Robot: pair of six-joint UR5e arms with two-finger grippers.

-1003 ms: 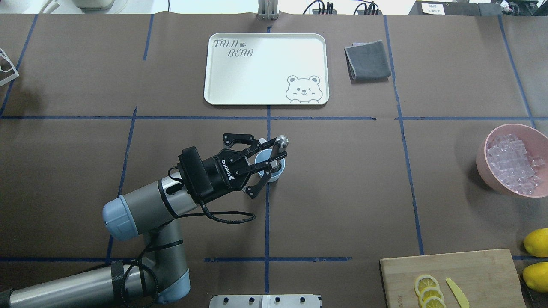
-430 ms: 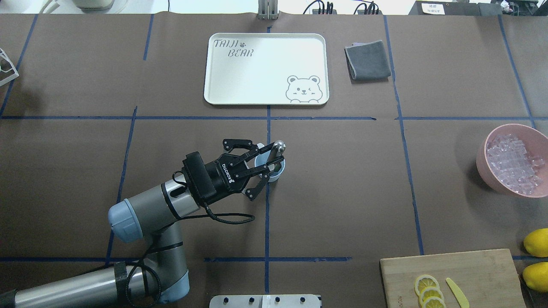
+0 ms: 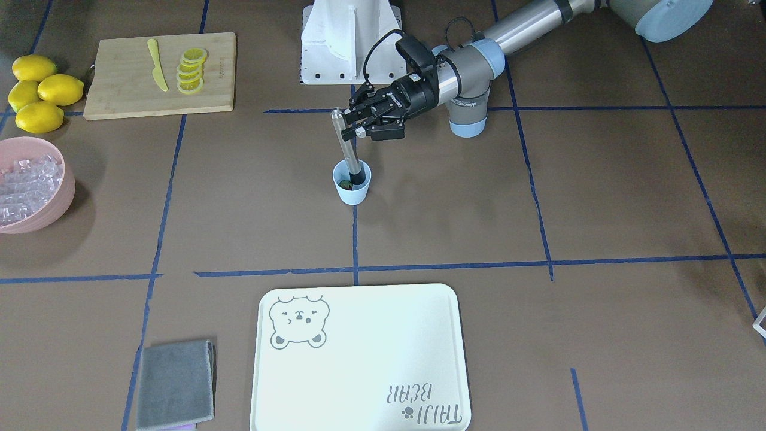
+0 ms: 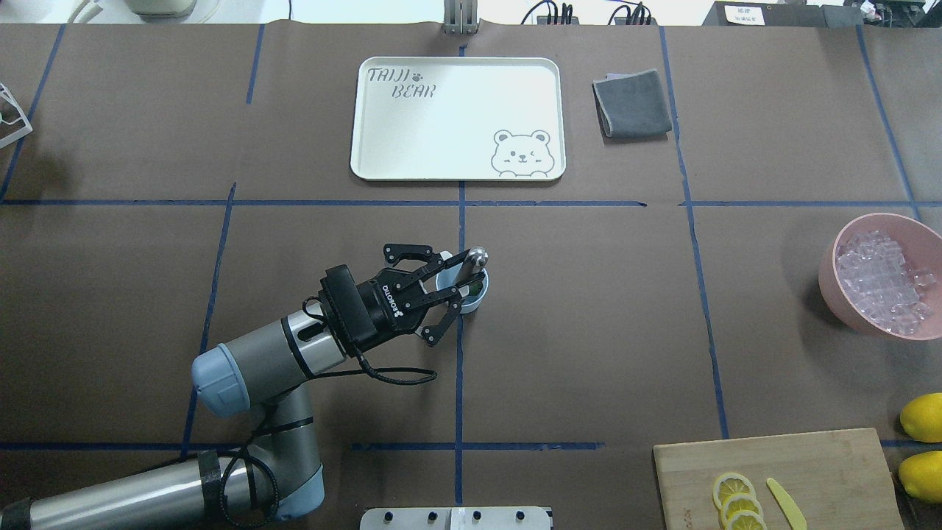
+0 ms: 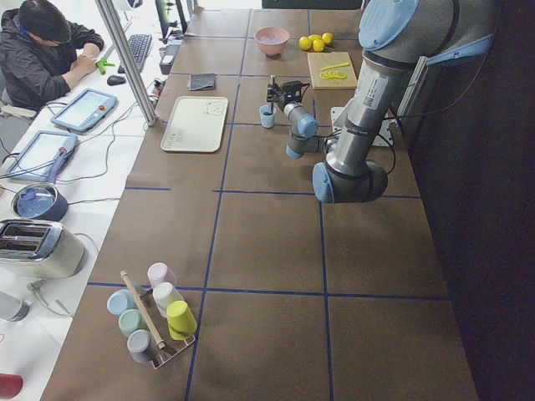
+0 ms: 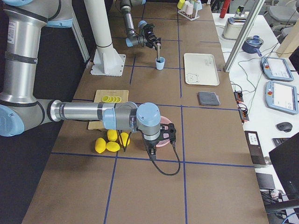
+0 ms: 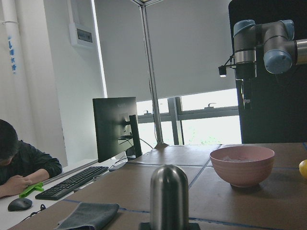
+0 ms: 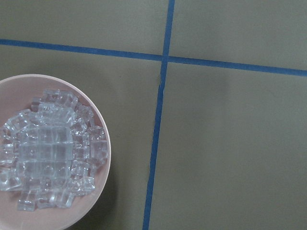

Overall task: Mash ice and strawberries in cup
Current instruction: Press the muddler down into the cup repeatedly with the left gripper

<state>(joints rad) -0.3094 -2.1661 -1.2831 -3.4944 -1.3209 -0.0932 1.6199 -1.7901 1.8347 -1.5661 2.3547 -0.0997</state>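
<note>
The light blue cup stands near the table's middle on a blue tape line. My left gripper is shut on a metal muddler whose lower end is inside the cup. The muddler's rounded top fills the bottom of the left wrist view. A dark greenish bit shows in the cup; I cannot make out the strawberries or ice there. Ice fills a pink bowl at the right. My right gripper hangs over that bowl; I cannot tell whether it is open or shut.
A white bear tray and a grey cloth lie at the far side. A cutting board with lemon slices and a yellow knife sits front right, beside whole lemons. A person sits beyond the table.
My left gripper and the muddler's top have moved slightly down. The cup has stayed in place.
</note>
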